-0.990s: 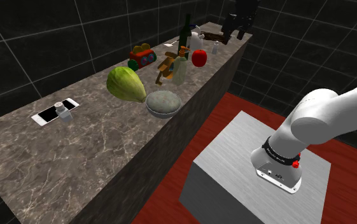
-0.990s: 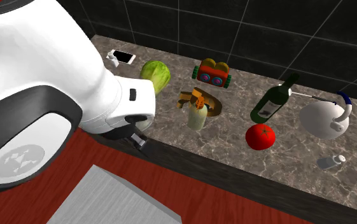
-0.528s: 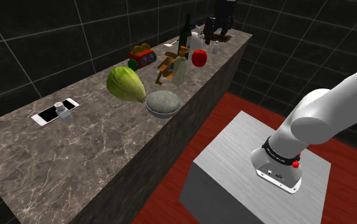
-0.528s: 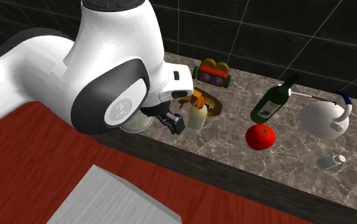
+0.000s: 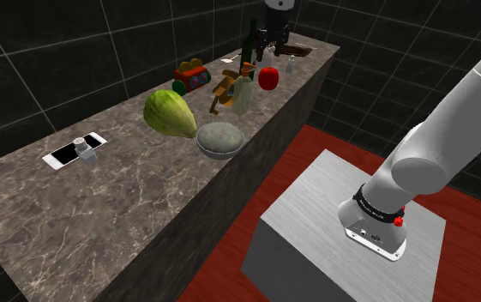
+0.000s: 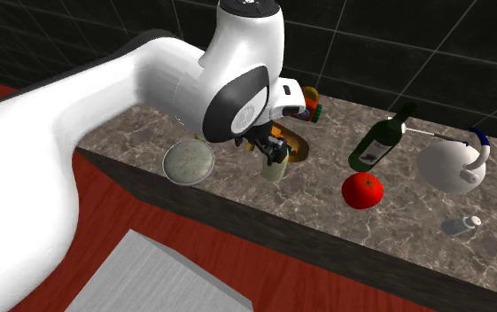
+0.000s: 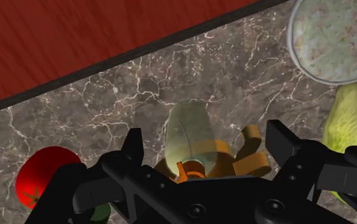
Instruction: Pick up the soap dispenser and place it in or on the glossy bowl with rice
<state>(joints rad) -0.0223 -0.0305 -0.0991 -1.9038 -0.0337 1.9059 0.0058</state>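
The all-black two-finger gripper (image 7: 206,136) hangs over the brown marbled counter (image 5: 75,214) with its fingers (image 7: 132,147) spread wide and nothing between them held. In the wrist view they stand on either side of the pale green, translucent soap dispenser (image 7: 188,132) with its orange pump, and touch neither flank. The soap dispenser stands near the counter's front edge, just beside a tan, curled object (image 7: 254,153), with the round red tomato (image 7: 42,179) on one side and the glossy grey bowl (image 7: 331,35) of speckled rice on the other. A light green cabbage (image 7: 354,114) lies next to the bowl. The bottle is probably light and stiff, but its smooth, rounded wall may slip under the pads. The broad body below the pump looks like the safest hold. The narrow pump neck could give or twist, and the tan object crowds one finger's path
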